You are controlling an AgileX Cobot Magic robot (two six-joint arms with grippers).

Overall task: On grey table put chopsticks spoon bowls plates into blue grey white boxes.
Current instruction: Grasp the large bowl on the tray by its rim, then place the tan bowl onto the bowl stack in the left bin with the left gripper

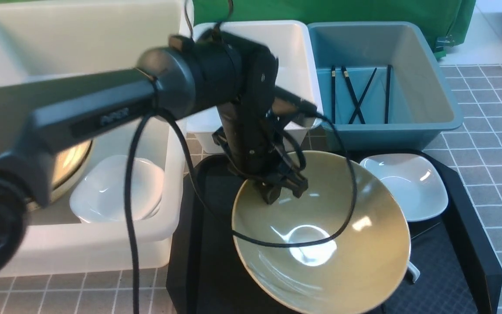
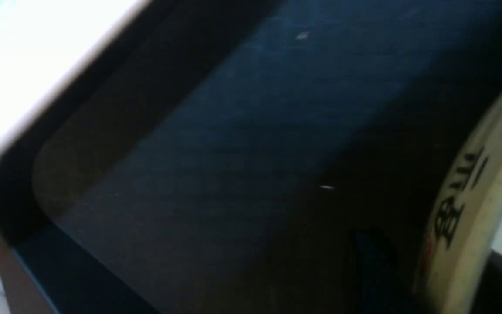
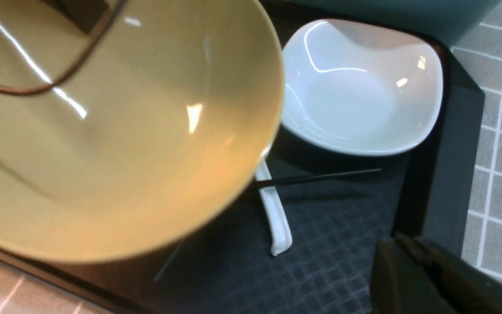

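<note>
My left gripper [image 1: 279, 192] is shut on the far rim of a wide olive-yellow bowl [image 1: 320, 235] and holds it tilted over the black tray [image 1: 473, 244]. The bowl's cream outside with black characters shows in the left wrist view [image 2: 464, 205]. A white plate [image 1: 408, 183] lies on the tray beside the bowl, and it also shows in the right wrist view [image 3: 360, 87]. The white spoon's handle [image 3: 275, 218] and one black chopstick [image 3: 320, 178] stick out from under the bowl [image 3: 103, 131]. My right gripper [image 3: 408, 279] hangs shut and empty at the tray's right edge.
The blue-grey box [image 1: 434, 109] holds several chopsticks [image 1: 355, 96]. The white box [image 1: 277, 48] stands to its left. The large whitish box [image 1: 103, 244] holds another yellow bowl [image 1: 70, 161] and a white plate [image 1: 116, 192]. Grey tiled table [image 1: 490, 109] lies to the right.
</note>
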